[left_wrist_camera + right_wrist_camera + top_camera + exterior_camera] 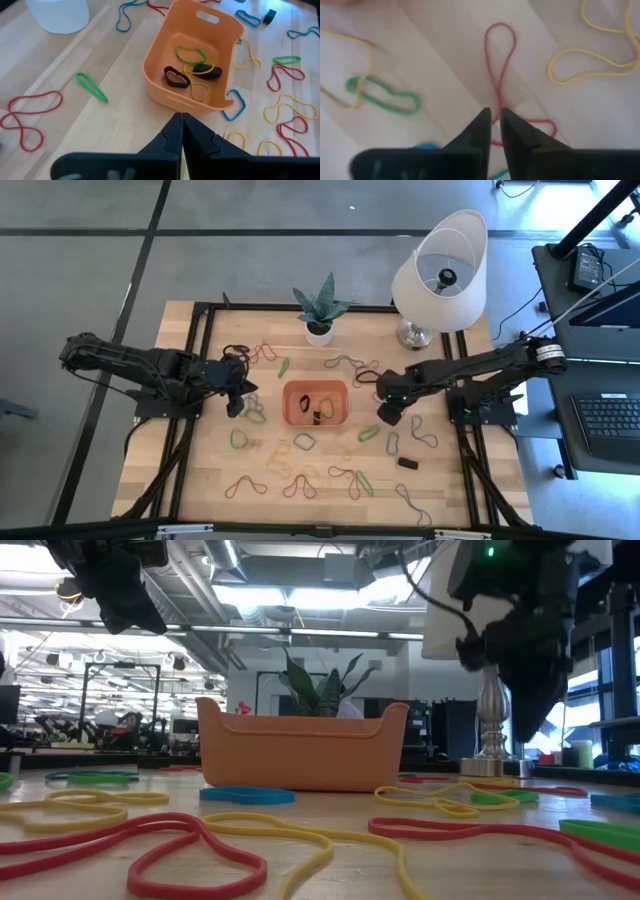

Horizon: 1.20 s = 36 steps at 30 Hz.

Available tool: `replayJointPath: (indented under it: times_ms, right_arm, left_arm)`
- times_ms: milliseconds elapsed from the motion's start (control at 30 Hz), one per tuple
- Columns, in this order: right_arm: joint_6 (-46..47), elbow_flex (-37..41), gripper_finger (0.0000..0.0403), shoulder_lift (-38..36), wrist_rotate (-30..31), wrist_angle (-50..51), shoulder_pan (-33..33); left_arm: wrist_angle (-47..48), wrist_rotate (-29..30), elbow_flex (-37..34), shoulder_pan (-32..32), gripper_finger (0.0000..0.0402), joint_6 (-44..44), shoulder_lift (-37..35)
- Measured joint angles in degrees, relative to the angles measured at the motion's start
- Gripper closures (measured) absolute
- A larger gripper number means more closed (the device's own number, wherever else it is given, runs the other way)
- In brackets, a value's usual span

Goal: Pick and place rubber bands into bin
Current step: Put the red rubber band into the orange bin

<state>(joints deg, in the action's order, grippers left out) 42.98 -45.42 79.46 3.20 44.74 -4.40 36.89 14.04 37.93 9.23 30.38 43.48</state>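
My right gripper (pixel 493 116) is down over the wooden bench (pixel 200 470), on the right side of the small shallow orange plastic bin (pixel 316 403) — fingers a narrow slit apart, held above a long thin red rubber band (pixel 501 60) that lies flat on the wood. The band lies below the fingertips, not between them. Beside it sit a green loop (pixel 385 97) crossed by a yellow one (pixel 350 65), and another yellow loop (pixel 590 55) on the other side.

My left gripper (pixel 181 127) hangs just off the bin's left side, fingers pressed tight together, nothing between them. From there I look straight into the bin — two black bands (pixel 176 77), a green band (pixel 190 52) and a yellow one (pixel 199 89) lie on its floor.

The bin stands mid-bench, a little toward the far edge. Loose rubber bands (pixel 300 480) — red, yellow, green, blue — are strewn all around it, thickest toward the near edge. At the far edge stand a small spiky plant in a white pot (pixel 319 310) and, toward the far right corner, a white-shaded table lamp (pixel 440 270).
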Motion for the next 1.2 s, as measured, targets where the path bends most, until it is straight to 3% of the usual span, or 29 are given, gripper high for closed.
replayJointPath:
  times_ms: [233,500,600,700,767,1000,1200]
  right_arm:
    - [-3.01,1.98,0.0291,5.36,0.15,-2.85,0.0]
    - [-4.7,1.63,0.028,11.76,0.4,-7.03,0.0]
    - [-4.7,1.35,0.03,13.75,0.45,-6.39,0.0]
    - [-4.58,1.32,0.0361,13.91,1.05,-6.37,-0.32]
    - [-4.47,1.7,0.039,12.8,1.02,-6.4,-0.31]
    - [0.62,1.52,0.04,3.23,-0.07,-3.15,-0.31]
    - [4.72,-3.73,0.0401,-4.66,5.92,2.46,-1.66]
  left_arm:
    - [-0.11,0.0,0.0,0.0,0.0398,0.36,0.0]
    - [-0.31,-0.05,0.0,0.0,0.0398,0.36,0.0]
    - [-0.3,-0.07,0.0,-0.01,0.0398,0.36,0.0]
    - [-0.32,-0.11,0.0,0.0,0.0398,0.36,0.0]
    - [-0.31,-0.11,0.0,0.0,0.0398,0.36,0.0]
    - [-0.31,-0.15,0.0,0.0,0.0398,-4.12,0.0]
    - [-0.26,-1.31,0.02,-0.01,0.0398,-11.39,0.0]
